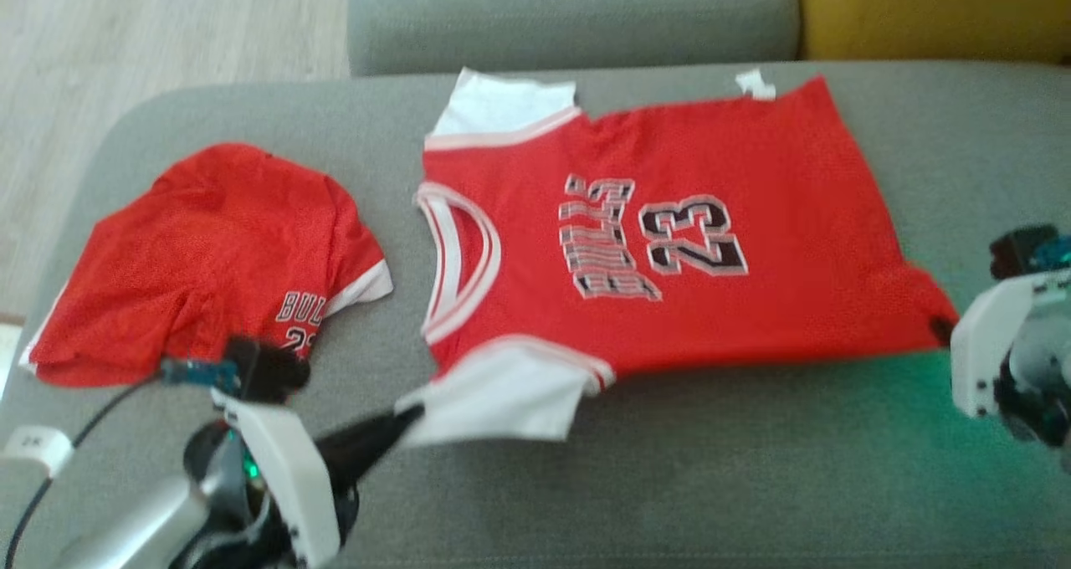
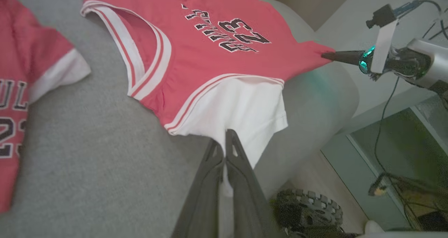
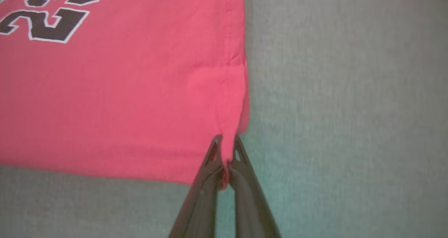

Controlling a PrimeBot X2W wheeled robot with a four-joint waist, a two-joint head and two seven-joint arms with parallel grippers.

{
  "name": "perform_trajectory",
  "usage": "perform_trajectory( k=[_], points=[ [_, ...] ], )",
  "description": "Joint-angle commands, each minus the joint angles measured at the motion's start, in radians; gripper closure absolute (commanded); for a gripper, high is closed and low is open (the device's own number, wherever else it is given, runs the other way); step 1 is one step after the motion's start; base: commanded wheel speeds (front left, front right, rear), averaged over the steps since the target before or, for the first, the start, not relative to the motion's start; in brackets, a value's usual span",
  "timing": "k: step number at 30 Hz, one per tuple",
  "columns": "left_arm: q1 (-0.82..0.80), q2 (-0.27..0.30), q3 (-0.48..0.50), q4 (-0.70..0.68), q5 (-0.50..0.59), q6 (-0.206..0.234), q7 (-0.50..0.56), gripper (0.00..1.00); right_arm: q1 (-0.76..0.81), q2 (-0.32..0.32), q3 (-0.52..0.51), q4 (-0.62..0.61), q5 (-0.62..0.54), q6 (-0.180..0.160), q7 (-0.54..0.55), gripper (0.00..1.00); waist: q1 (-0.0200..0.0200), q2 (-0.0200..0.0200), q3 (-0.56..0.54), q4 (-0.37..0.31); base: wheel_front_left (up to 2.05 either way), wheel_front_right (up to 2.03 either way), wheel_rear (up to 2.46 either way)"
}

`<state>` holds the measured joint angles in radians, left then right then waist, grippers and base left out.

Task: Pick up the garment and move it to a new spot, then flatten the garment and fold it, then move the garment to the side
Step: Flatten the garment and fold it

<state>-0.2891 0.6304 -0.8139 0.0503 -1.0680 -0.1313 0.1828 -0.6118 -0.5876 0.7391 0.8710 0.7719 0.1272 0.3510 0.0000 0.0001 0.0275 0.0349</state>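
A red jersey [image 1: 669,251] with white sleeves and the number 23 lies spread on the grey cushion [image 1: 711,469], neck to the left. My left gripper [image 1: 414,414] is shut on the near white sleeve [image 2: 245,112], which is lifted a little off the cushion; the left wrist view has its fingers [image 2: 241,157] pinching that cloth. My right gripper [image 1: 944,328] is shut on the jersey's near hem corner [image 3: 229,126], and the right wrist view shows red fabric squeezed between the fingers [image 3: 210,161]. The jersey is stretched between the two grippers.
Red shorts [image 1: 209,259] with white trim lie crumpled on the cushion's left part. A grey backrest [image 1: 569,8] and a yellow cushion [image 1: 929,8] stand behind. Wooden floor [image 1: 125,25] lies to the left. A wheel [image 2: 308,210] and cables [image 2: 385,119] sit beyond the cushion's edge.
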Motion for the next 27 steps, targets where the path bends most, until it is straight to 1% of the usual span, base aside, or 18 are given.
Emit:
perform_trajectory(
  k=[1, 3, 6, 10, 16, 23, 27],
  points=[
    [-0.022, 0.065, 0.038, -0.052, -0.020, 0.002, 0.020, 1.00, 0.018, -0.055, 0.013, -0.025, 0.024, 0.003, 0.026, 1.00, 0.0000, -0.0001, -0.027, -0.009, 0.00, 0.00, 0.00],
    [0.001, 0.090, 0.033, -0.088, -0.037, 0.008, 0.044, 1.00, 0.039, -0.074, 0.040, -0.051, 0.036, 0.003, 0.064, 1.00, 0.0000, -0.0001, -0.040, -0.013, 0.00, 0.00, 0.00],
    [0.025, 0.120, 0.033, -0.138, -0.051, 0.023, 0.062, 1.00, 0.066, -0.093, 0.055, -0.088, 0.080, 0.003, 0.122, 1.00, 0.0000, -0.0001, -0.046, -0.020, 0.00, 0.00, 0.00],
    [0.029, 0.134, 0.045, -0.172, -0.054, 0.044, 0.061, 1.00, 0.080, -0.112, 0.055, -0.121, 0.107, 0.003, 0.165, 1.00, 0.0000, -0.0001, -0.041, -0.027, 0.00, 0.00, 0.00],
    [-0.014, 0.131, 0.063, -0.176, -0.028, 0.062, 0.055, 1.00, 0.057, -0.104, 0.027, -0.143, 0.120, 0.003, 0.178, 1.00, 0.0000, -0.0001, -0.009, -0.036, 0.00, 0.00, 0.00],
    [-0.119, 0.098, 0.052, -0.121, 0.034, 0.049, 0.071, 1.00, -0.027, -0.079, -0.012, -0.128, 0.095, 0.003, 0.197, 1.00, 0.0000, -0.0001, 0.065, -0.034, 0.00, 0.00, 0.00],
    [-0.161, 0.075, 0.047, -0.087, 0.049, 0.040, 0.069, 1.00, -0.053, -0.066, -0.025, -0.109, 0.088, 0.003, 0.204, 1.00, 0.0000, -0.0001, 0.094, -0.026, 0.00, 0.00, 0.00]
  ],
)
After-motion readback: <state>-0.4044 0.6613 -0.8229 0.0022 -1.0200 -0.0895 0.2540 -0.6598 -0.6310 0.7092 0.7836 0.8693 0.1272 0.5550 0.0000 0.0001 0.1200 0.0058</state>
